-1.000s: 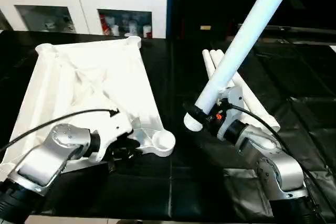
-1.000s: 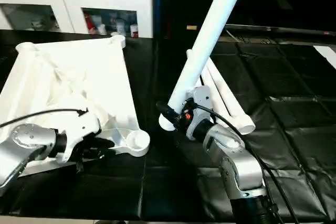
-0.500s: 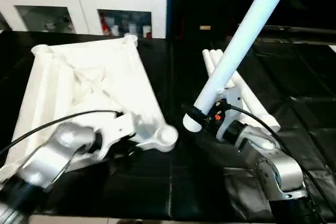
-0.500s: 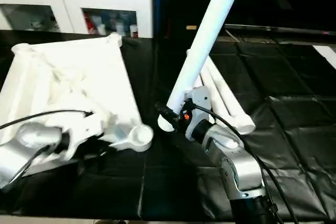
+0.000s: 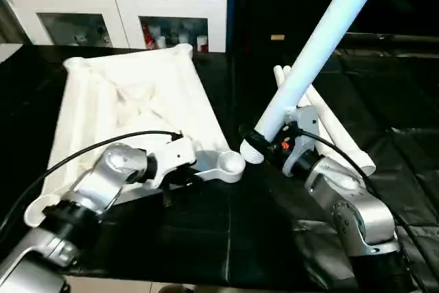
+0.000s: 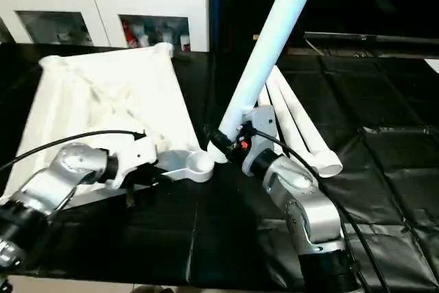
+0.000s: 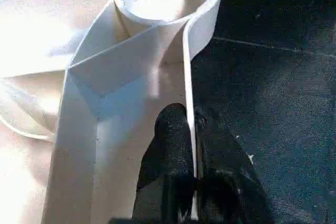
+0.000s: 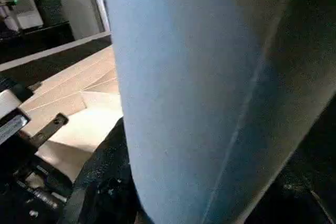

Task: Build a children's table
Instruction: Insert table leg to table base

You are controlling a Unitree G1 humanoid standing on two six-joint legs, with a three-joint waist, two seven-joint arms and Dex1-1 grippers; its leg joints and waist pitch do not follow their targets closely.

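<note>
The children's table top (image 5: 130, 101) lies upside down on the black mat, ribbed underside up. My left gripper (image 7: 190, 116) is shut on its thin rim wall, just left of the near round corner socket (image 5: 230, 164). One of its fingers is inside the wall and the other outside. My right gripper (image 5: 264, 143) is shut on a long white leg (image 5: 315, 53), close to its lower end. The leg tilts up and away to the right. Its ridged lower end (image 5: 251, 150) hangs just right of the socket, almost touching it.
More white legs (image 5: 329, 125) lie side by side on the mat behind my right arm. A white glass-door cabinet (image 5: 123, 5) stands along the back, beyond the table top's far edge. Black creased sheeting (image 5: 398, 128) covers the floor to the right.
My left gripper has shut on the table top's rim, and the near corner socket has come closer to the leg's lower end. The view has shifted too. The right gripper keeps its hold on the leg.
</note>
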